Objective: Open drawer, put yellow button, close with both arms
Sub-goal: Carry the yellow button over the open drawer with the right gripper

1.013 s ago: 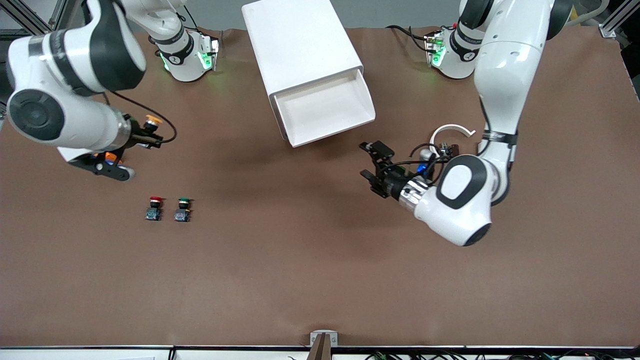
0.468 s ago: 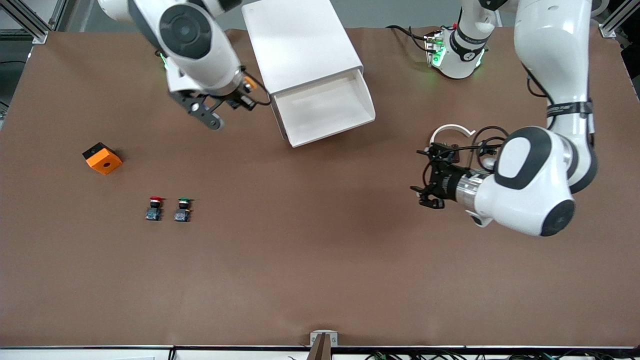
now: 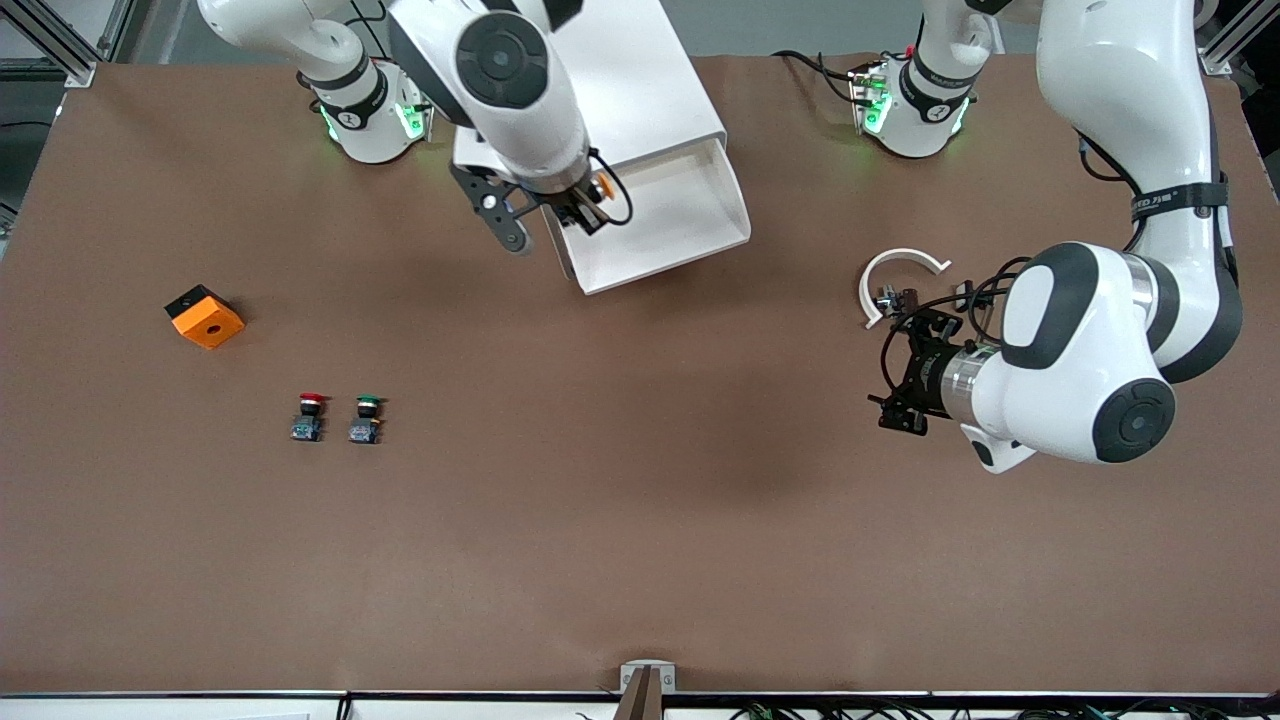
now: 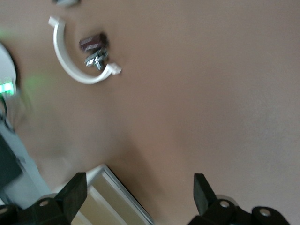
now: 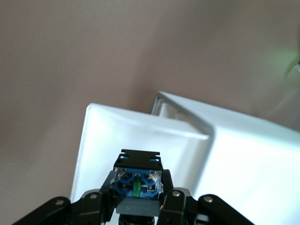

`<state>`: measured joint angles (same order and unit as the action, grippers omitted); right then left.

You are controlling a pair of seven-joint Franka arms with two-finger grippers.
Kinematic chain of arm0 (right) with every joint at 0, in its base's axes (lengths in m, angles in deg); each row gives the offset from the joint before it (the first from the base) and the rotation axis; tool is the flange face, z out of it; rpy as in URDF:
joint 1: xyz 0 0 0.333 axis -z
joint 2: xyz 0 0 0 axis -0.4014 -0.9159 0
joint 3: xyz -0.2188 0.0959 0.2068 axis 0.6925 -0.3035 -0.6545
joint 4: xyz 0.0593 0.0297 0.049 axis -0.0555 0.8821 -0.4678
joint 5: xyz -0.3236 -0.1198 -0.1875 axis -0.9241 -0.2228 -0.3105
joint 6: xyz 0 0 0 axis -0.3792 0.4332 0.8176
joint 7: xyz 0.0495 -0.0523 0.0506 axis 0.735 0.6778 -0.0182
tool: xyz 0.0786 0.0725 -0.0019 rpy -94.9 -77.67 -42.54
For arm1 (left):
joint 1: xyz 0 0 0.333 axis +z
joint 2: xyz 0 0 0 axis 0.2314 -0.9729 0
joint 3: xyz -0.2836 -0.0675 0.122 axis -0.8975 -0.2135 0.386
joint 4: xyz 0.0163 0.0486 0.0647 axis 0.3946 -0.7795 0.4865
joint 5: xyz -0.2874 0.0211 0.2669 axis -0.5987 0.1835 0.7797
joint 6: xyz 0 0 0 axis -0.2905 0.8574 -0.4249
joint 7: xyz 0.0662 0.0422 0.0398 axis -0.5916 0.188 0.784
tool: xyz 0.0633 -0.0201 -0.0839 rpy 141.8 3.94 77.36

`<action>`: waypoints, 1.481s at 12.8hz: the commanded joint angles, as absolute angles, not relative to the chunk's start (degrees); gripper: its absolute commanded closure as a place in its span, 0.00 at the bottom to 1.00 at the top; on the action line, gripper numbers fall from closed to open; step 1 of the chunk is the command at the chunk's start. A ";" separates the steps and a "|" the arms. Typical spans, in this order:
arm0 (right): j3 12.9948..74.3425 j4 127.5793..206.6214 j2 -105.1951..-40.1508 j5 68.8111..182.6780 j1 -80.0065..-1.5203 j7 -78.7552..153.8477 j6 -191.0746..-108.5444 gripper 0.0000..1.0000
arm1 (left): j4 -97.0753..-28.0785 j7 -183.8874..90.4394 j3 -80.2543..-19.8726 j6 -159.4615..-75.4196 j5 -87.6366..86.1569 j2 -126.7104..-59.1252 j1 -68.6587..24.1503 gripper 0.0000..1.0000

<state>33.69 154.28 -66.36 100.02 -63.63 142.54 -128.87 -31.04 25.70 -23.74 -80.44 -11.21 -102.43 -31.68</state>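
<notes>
The white cabinet (image 3: 600, 80) stands between the two bases with its top drawer (image 3: 665, 215) pulled out, the tray bare. My right gripper (image 3: 588, 208) hangs over the drawer's corner toward the right arm's end. It is shut on the yellow button (image 3: 601, 187). In the right wrist view the button's blue base (image 5: 137, 182) sits between the fingers of the right gripper (image 5: 137, 199), above the white tray (image 5: 140, 136). My left gripper (image 3: 908, 372) is open and empty over bare table near a white ring (image 3: 900, 262). In the left wrist view its fingers (image 4: 70, 199) stand wide apart, with a drawer corner (image 4: 112, 201) between them.
An orange block (image 3: 205, 317) lies toward the right arm's end. A red-capped switch (image 3: 311, 415) and a green-capped switch (image 3: 366, 418) stand side by side nearer the front camera. A small dark part (image 3: 900, 297) lies by the white ring, also in the left wrist view (image 4: 79, 56).
My right arm has swung from over the orange block to over the open drawer, carrying the yellow button. My left gripper has drawn back from the drawer toward the left arm's end.
</notes>
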 commanded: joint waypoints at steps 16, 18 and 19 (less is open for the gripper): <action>34.53 152.37 -74.96 101.29 -70.16 148.05 -137.64 0.48 | -47.14 -10.90 -28.65 -97.03 -3.26 -89.89 -32.45 0.00; 34.53 152.28 -74.96 101.29 -70.16 147.96 -137.55 0.18 | -50.30 -10.90 -30.15 -99.93 -3.26 -88.48 -32.45 0.00; 34.53 152.28 -74.96 101.29 -70.16 147.96 -137.37 0.00 | -50.92 -10.90 -30.85 -101.42 -3.26 -88.48 -32.54 0.00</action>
